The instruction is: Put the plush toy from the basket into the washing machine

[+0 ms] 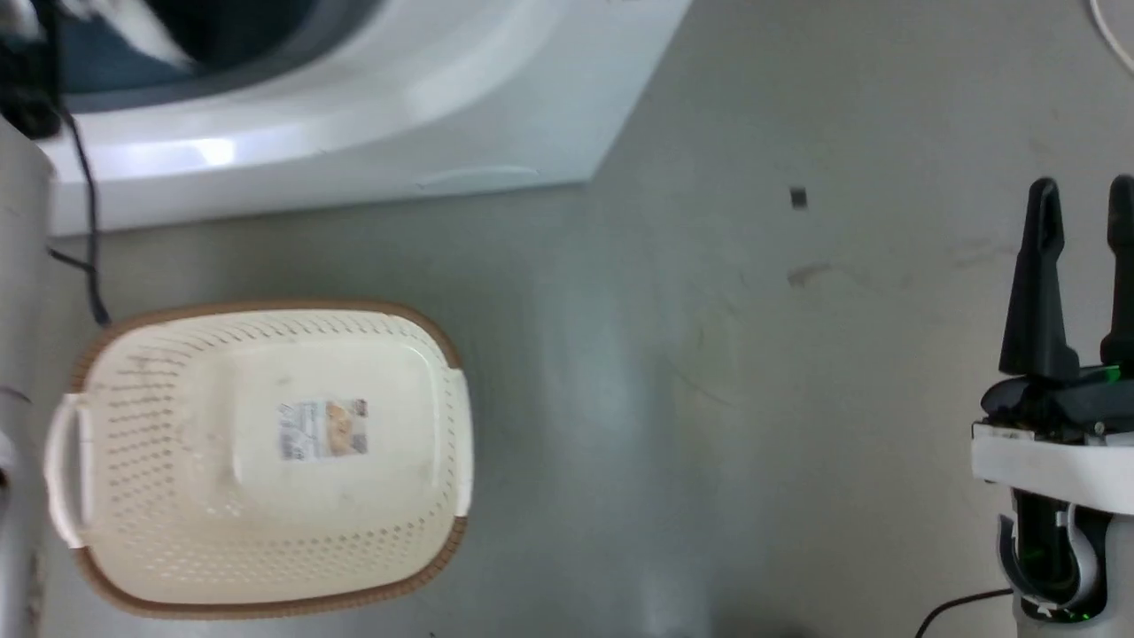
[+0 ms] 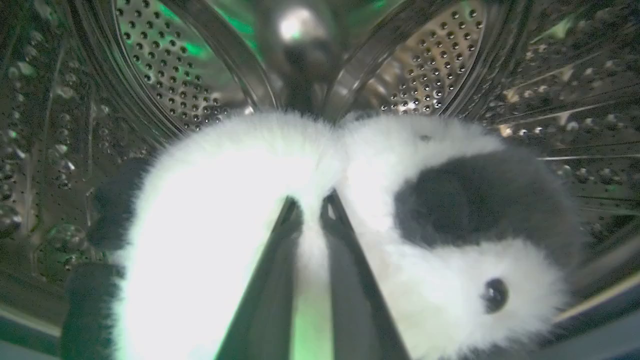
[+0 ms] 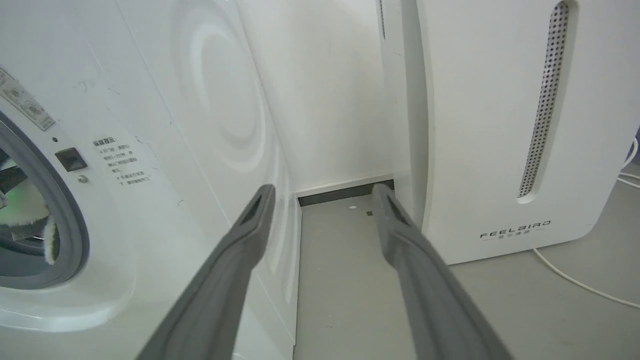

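The fluffy black-and-white plush toy (image 2: 240, 200) lies inside the washing machine's shiny perforated drum (image 2: 165, 65). My left gripper (image 2: 310, 207) is shut on it, its two dark fingers pinching white fur at the toy's middle. A bit of white fluff (image 3: 47, 235) shows through the grey-gasketed porthole (image 3: 75, 240). The cream basket (image 1: 142, 443) stands on the floor in front of the washing machine (image 1: 372, 124), with just the label on its bottom inside. My right gripper (image 1: 1081, 221) hangs open at the lower right, away from both, holding nothing.
The white FEELBIRD appliance (image 3: 500, 125) stands to the right of the washer, with a narrow gap of grey floor (image 3: 345, 260) between them. A white cable (image 3: 575, 282) lies beside it. A black cable (image 1: 84, 195) hangs at the washer's left.
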